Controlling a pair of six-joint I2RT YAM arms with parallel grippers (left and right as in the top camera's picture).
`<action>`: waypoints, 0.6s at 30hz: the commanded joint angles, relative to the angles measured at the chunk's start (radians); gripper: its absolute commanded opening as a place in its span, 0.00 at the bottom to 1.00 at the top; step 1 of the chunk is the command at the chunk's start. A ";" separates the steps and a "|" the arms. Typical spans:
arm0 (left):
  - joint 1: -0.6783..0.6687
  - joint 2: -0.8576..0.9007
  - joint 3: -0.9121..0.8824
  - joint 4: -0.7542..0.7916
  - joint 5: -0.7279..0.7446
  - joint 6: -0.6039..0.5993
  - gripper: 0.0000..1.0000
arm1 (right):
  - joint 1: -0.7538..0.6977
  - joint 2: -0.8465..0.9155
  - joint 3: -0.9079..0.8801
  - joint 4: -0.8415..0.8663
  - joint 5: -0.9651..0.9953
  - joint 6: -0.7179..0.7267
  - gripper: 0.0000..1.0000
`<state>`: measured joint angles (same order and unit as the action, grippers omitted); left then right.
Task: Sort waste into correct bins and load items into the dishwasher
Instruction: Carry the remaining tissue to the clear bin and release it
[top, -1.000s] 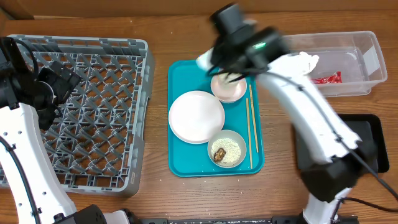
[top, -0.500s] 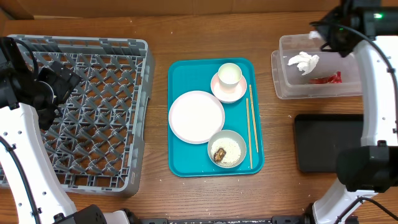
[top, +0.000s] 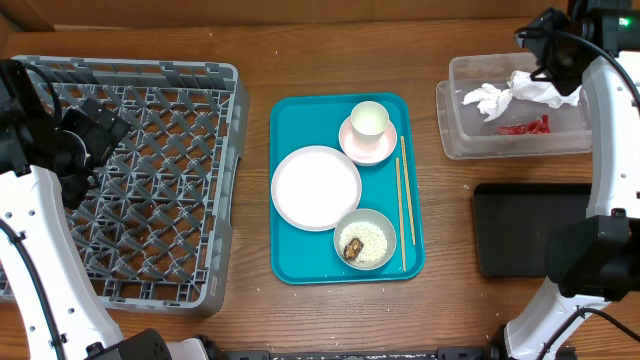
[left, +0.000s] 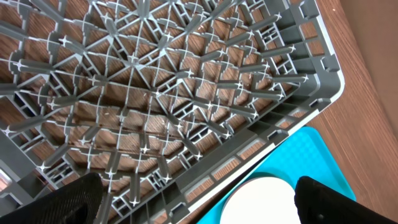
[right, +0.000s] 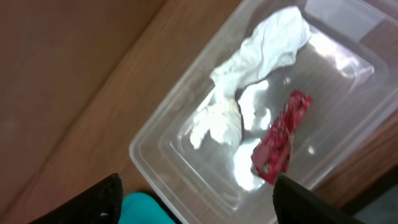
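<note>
My right gripper (top: 556, 58) hovers open over the clear plastic tub (top: 452, 135), nothing between its fingers (right: 102, 200). Two pieces of crumpled white tissue (top: 487, 99) (top: 541, 88) and the red-and-white wrapper (top: 523, 127) lie in that tub; in the right wrist view the tissue (right: 261, 53) and the wrapper (right: 281, 138) lie on the tub's floor. On the teal tray (top: 290, 255) are the white cup (top: 369, 118) standing in the pink bowl (top: 362, 152), the round plate (top: 316, 187) and the grey-white bowl (top: 384, 222) with rice and a brown lump (top: 353, 248). My left gripper (top: 100, 132) is open above the grey dish rack (top: 140, 210).
The black tray (top: 530, 230) lies below the tub at the right. A pair of chopsticks (top: 404, 205) lies along the teal tray's right side. In the left wrist view the rack's corner (left: 323, 81) stands beside the teal tray (left: 311, 155) and the plate (left: 261, 202).
The right arm swung from above the cup on the teal tray over to the clear tub. Its jaws opened and a second piece of tissue now lies in the tub. The left arm stayed still.
</note>
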<state>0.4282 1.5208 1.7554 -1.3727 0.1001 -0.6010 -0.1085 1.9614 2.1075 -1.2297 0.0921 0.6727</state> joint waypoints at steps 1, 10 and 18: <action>0.003 -0.004 0.014 -0.001 -0.003 -0.013 1.00 | 0.002 -0.031 0.020 -0.023 -0.101 -0.019 0.78; 0.003 -0.004 0.014 -0.001 -0.003 -0.013 1.00 | 0.001 -0.178 0.020 -0.075 -0.182 -0.019 0.86; 0.003 -0.004 0.014 0.000 -0.003 -0.012 1.00 | -0.026 -0.250 0.020 -0.160 0.090 -0.019 1.00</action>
<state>0.4282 1.5208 1.7554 -1.3727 0.1001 -0.6010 -0.1097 1.7218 2.1094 -1.3628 0.0509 0.6548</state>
